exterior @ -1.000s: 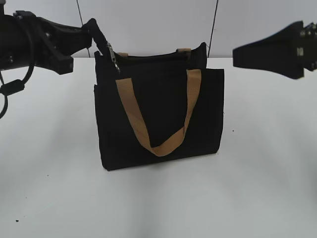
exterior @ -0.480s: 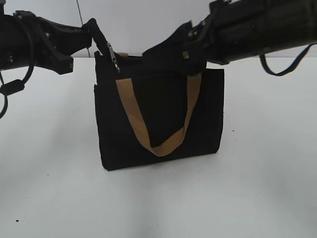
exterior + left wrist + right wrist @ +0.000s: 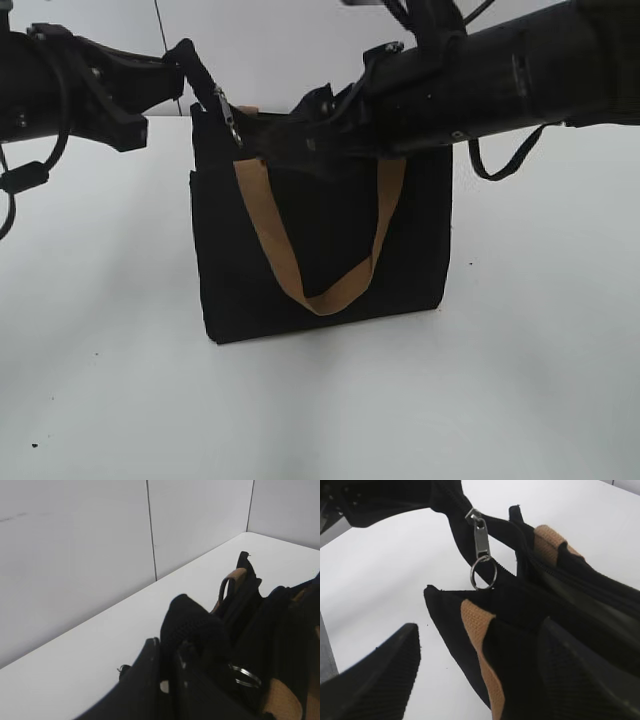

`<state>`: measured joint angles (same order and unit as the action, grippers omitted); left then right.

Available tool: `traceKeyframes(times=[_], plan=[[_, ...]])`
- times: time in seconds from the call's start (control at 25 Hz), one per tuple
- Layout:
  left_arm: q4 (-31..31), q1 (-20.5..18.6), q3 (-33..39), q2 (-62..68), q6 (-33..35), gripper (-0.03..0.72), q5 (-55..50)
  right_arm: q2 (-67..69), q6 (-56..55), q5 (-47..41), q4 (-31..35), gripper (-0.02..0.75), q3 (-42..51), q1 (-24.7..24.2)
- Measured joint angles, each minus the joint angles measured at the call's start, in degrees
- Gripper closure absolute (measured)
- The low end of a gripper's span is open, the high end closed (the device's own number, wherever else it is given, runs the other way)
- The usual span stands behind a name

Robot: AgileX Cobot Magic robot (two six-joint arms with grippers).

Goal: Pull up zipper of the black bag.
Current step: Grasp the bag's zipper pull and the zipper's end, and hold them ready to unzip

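Note:
The black bag (image 3: 320,240) stands upright on the white table with a tan handle (image 3: 300,280) hanging down its front. My left gripper (image 3: 190,58) is shut on the black fabric tab at the bag's top left corner, also in the left wrist view (image 3: 172,647). The zipper's silver pull and ring (image 3: 232,125) hang just below that tab. My right gripper (image 3: 285,135) reaches across the bag's top from the right. In the right wrist view it (image 3: 480,655) is open, with the pull ring (image 3: 484,574) ahead of its jaws and apart from them.
The white table (image 3: 520,350) lies all around the bag. A white panelled wall (image 3: 300,40) stands close behind it. The right arm's body and a cable loop (image 3: 500,150) cover the bag's top right.
My right arm has swept in from the right edge across the bag's top toward the zipper pull. The left gripper and the bag have stayed still.

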<state>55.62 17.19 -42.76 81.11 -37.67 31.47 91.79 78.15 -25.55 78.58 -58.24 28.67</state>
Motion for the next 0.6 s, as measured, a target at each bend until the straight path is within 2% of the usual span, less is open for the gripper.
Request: traceKeyframes(times=[0.28,0.6], plan=[[0.0,0.0,0.0,0.0,0.0,0.662,0.0,7.5,3.0,-6.6,0.5,0.246,-7.9,0.0],[0.0,0.0,0.0,0.0,0.0,0.662,-0.1,12.7,5.3,-8.6,0.5,0.330,-12.1,1.2]])
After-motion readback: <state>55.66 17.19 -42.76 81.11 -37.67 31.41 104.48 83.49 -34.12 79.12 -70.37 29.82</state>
